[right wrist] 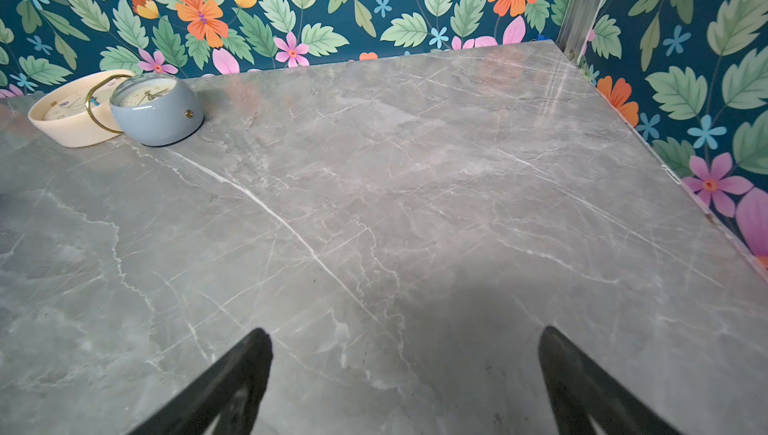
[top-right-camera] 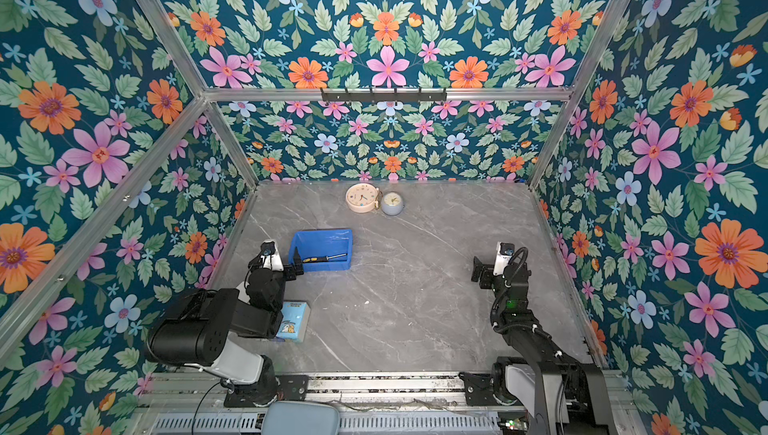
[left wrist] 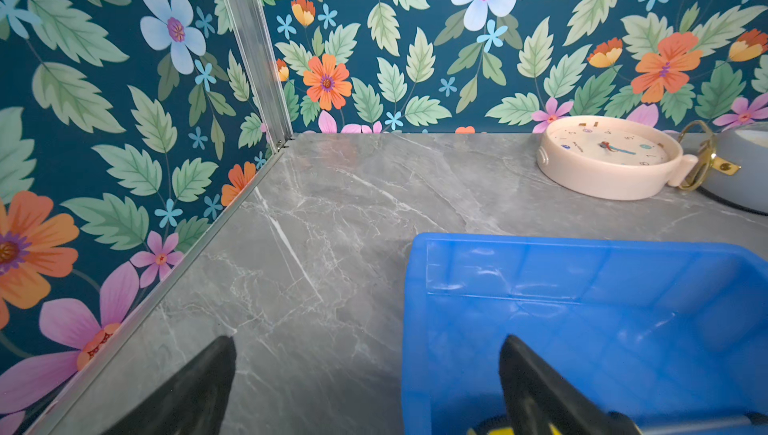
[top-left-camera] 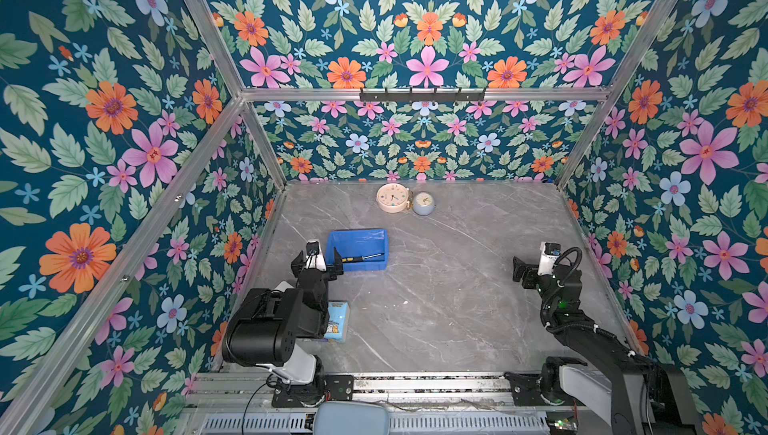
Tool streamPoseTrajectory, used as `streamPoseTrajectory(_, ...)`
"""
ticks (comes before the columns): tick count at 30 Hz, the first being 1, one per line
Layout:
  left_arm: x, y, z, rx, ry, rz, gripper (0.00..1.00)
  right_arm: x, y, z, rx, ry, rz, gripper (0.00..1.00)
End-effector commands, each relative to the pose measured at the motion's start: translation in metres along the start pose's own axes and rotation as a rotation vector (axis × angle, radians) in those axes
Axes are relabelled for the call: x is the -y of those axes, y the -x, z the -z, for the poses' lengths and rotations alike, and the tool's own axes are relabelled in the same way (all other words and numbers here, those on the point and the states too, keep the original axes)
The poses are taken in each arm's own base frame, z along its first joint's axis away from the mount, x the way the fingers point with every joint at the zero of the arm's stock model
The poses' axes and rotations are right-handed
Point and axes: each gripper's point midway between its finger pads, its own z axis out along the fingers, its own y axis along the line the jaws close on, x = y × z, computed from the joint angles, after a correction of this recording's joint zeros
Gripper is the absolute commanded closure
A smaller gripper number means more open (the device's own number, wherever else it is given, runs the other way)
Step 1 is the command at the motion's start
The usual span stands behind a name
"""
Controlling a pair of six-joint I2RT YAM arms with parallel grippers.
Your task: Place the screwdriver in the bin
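The black-and-yellow screwdriver (top-left-camera: pixel 360 257) (top-right-camera: pixel 322 257) lies flat inside the blue bin (top-left-camera: pixel 357 239) (top-right-camera: pixel 322 239), along its near wall, shaft pointing right. My left gripper (top-left-camera: pixel 318 260) (top-right-camera: pixel 275 261) hangs open at the bin's near left corner. In the left wrist view, the left gripper (left wrist: pixel 368 339) has one finger over the bin (left wrist: pixel 582 271) and the other over the bare table. A bit of the screwdriver handle (left wrist: pixel 503 431) shows at the frame's edge. My right gripper (top-left-camera: pixel 540 266) (top-right-camera: pixel 498 266) (right wrist: pixel 404 332) stands open over bare table on the right, holding nothing.
A cream clock (top-left-camera: pixel 392 197) and a blue-grey clock (top-left-camera: pixel 424 203) sit side by side by the back wall. A light-blue tissue pack (top-left-camera: pixel 336 320) lies near the left arm's base. Flowered walls close in the grey marble table (top-left-camera: pixel 449 287) on three sides.
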Motion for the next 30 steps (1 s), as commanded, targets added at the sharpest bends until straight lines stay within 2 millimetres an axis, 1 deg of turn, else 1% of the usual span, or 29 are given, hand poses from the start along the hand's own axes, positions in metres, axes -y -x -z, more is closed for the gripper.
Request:
streamPoseTrajectory(1, 0.005, 0.013, -0.004, 0.060, -0.029, 0.020, 0.00, -0.002, 0.021, -0.005, 0.075, 0.018, -0.004, 0.01)
streamPoseTrajectory(6, 0.004, 0.013, -0.011, 0.051, -0.023, 0.019, 0.00, -0.002, 0.025, -0.019, 0.088, 0.033, -0.021, 0.01)
streamPoseTrajectory(9, 0.001, 0.011, -0.016, 0.032, -0.002, 0.031, 0.00, -0.002, 0.019, -0.029, 0.082, 0.035, -0.010, 0.01)
streamPoseTrajectory(11, -0.003, 0.007, -0.025, -0.007, 0.016, 0.041, 0.00, 0.002, 0.010, -0.038, 0.067, 0.026, -0.015, 0.01)
streamPoseTrajectory(12, -0.004, 0.004, -0.030, -0.032, 0.017, 0.046, 0.00, 0.003, 0.009, -0.043, 0.077, 0.020, -0.015, 0.01)
streamPoseTrajectory(13, -0.005, 0.004, -0.029, -0.030, 0.015, 0.049, 0.00, 0.005, 0.007, -0.047, 0.054, 0.012, -0.023, 0.01)
streamPoseTrajectory(14, -0.005, 0.006, -0.029, -0.022, 0.015, 0.050, 0.00, 0.006, 0.003, -0.048, -0.005, 0.002, -0.029, 0.01)
streamPoseTrajectory(15, -0.006, 0.005, -0.029, -0.027, 0.016, 0.050, 0.00, 0.006, 0.008, -0.050, 0.018, 0.001, -0.027, 0.01)
streamPoseTrajectory(16, -0.006, 0.005, -0.029, -0.023, 0.016, 0.050, 0.00, 0.007, 0.008, -0.050, 0.037, 0.002, -0.026, 0.01)
streamPoseTrajectory(17, -0.006, 0.006, -0.029, -0.022, 0.015, 0.049, 0.00, 0.007, 0.004, -0.050, 0.004, 0.001, -0.027, 0.01)
streamPoseTrajectory(19, -0.006, 0.006, -0.029, -0.020, 0.016, 0.048, 0.00, 0.006, 0.009, -0.050, 0.031, 0.004, -0.026, 0.01)
streamPoseTrajectory(21, -0.006, 0.006, -0.028, -0.021, 0.018, 0.047, 0.00, 0.006, 0.005, -0.050, 0.002, 0.002, -0.026, 0.01)
streamPoseTrajectory(22, -0.007, 0.006, -0.028, -0.021, 0.021, 0.046, 0.00, 0.006, 0.007, -0.050, 0.017, 0.002, -0.024, 0.01)
streamPoseTrajectory(30, -0.007, 0.006, -0.028, -0.021, 0.021, 0.046, 0.00, 0.006, 0.006, -0.050, 0.012, 0.003, -0.023, 0.01)
